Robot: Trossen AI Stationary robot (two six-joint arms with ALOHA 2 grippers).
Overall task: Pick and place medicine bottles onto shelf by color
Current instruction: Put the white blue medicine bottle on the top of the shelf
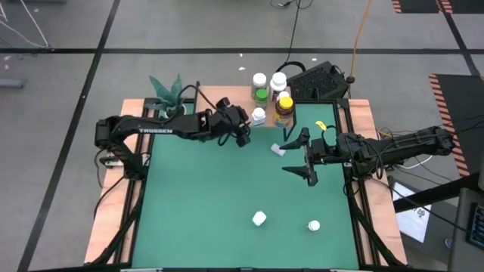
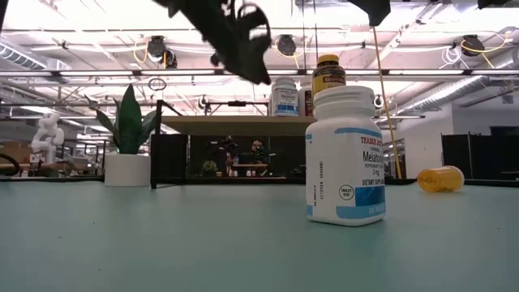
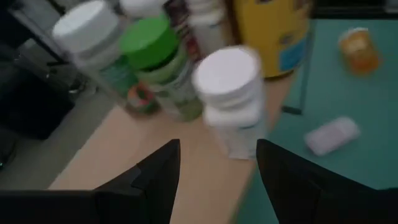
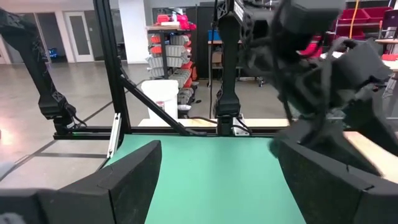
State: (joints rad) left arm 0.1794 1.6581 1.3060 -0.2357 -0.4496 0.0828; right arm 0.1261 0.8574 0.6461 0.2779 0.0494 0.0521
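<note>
High view: two white bottles (image 1: 259,219) loose on near worktop (image 1: 204,204), one upright, one tipped. Mid-field, right claw (image 1: 296,153) spread, empty, above a lying bottle (image 1: 277,149). Left claw (image 1: 243,128) released, empty, just off white-capped bottle (image 3: 231,99) standing at shelf (image 3: 155,155) edge beside green bottle (image 3: 158,68). Step: placing done. Next: fetch another bottle, likely white, set with white group.

white bottle (image 2: 345,156) upright, orange bottle (image 2: 440,178) lying
</note>
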